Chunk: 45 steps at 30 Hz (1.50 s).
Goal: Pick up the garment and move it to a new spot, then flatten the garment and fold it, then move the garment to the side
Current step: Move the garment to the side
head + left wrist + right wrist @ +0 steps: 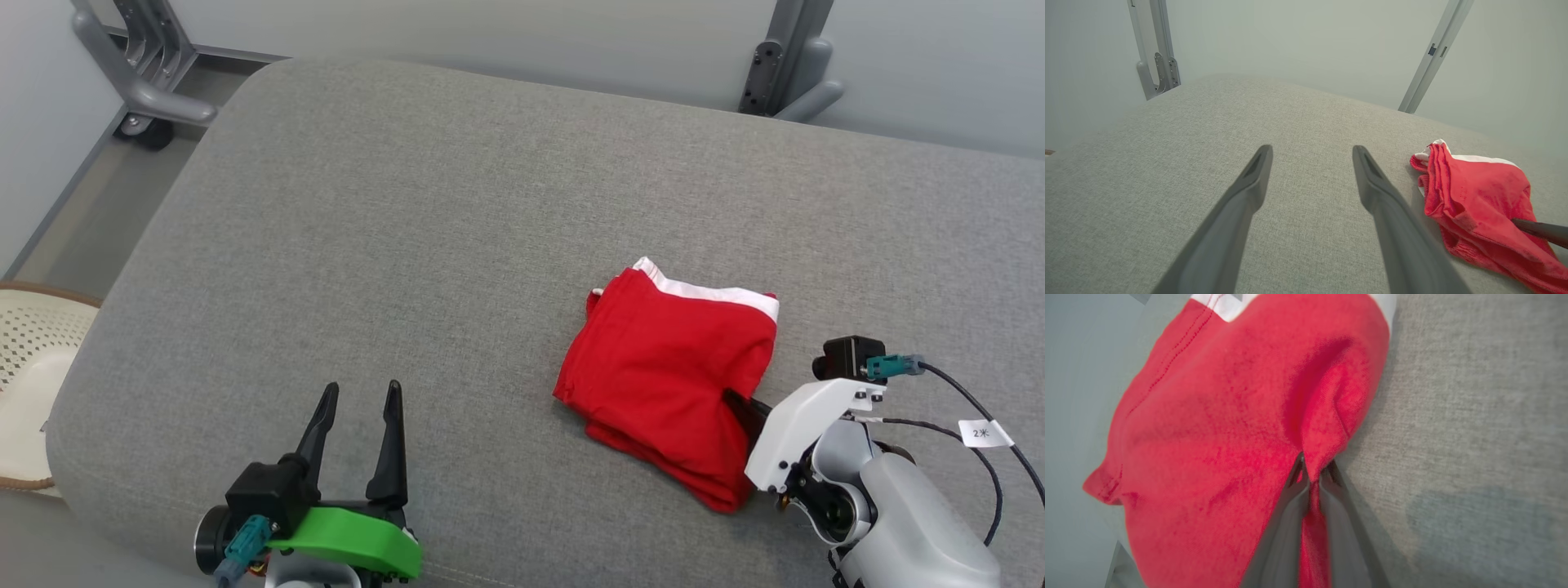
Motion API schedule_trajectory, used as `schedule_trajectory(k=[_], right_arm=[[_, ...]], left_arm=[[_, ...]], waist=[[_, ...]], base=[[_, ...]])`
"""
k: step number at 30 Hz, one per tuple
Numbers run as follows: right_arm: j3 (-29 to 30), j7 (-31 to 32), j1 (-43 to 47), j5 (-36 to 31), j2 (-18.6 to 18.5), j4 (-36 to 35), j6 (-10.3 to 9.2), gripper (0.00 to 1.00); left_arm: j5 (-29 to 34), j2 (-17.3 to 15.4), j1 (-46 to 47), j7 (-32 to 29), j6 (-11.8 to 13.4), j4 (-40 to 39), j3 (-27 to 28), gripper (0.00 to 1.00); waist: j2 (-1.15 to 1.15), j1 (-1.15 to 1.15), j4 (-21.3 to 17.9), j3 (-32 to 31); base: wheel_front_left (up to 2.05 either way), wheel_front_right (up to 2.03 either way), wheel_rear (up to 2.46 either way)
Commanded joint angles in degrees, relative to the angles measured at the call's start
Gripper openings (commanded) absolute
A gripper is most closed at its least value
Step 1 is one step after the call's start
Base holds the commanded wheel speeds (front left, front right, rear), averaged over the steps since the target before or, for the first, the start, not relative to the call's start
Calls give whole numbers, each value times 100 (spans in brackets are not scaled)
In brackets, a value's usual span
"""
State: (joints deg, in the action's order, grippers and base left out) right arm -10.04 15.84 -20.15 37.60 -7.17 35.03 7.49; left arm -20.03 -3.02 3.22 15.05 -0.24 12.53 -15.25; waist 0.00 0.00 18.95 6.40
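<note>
One garment [665, 371] fold, right claw [1312, 473] clamped — tight

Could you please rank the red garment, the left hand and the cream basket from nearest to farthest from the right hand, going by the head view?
1. red garment: pinched in the right hand, on the right of the grey cushion.
2. left hand: open, at the lower left over the cushion.
3. cream basket: at the far left edge, beyond the cushion.
</note>
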Motion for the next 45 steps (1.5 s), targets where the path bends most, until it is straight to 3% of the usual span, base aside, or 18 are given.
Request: schedule_trajectory(k=[1,9,17,25,28,35,45], right_arm=[[-105,-77,-47,69,-121,-2,-1,0],[-455,9,70,218,-724,-523,-1,0],[-487,385,237,156,-1339,-1206,-1,0],[-427,538,71,-91,-1306,-1415,0,0],[-437,488,12,-128,-1219,-1376,0,0],[-457,397,-143,-196,-1179,-1167,0,0],[-522,379,-547,-467,-1416,-899,0,0]], left_arm=[[64,3,62,15,-2,-37,29,100],[84,7,-48,15,-42,-126,-10,100],[150,6,43,15,-80,-165,-79,100],[261,-48,278,2,-163,-47,-233,100],[295,-82,324,-20,-175,-18,-271,100],[293,-117,364,-65,-191,22,-347,100],[238,-114,307,-56,-130,32,-397,100]], waist=[[0,0,-110,-12],[0,0,-666,-3],[0,0,-1779,124],[0,0,-2913,289],[0,0,-3133,312],[0,0,-3253,272],[0,0,-2836,171]], base=[[0,0,0],[0,0,0],[0,0,0],[0,0,0],[0,0,0],[0,0,0],[0,0,0]])
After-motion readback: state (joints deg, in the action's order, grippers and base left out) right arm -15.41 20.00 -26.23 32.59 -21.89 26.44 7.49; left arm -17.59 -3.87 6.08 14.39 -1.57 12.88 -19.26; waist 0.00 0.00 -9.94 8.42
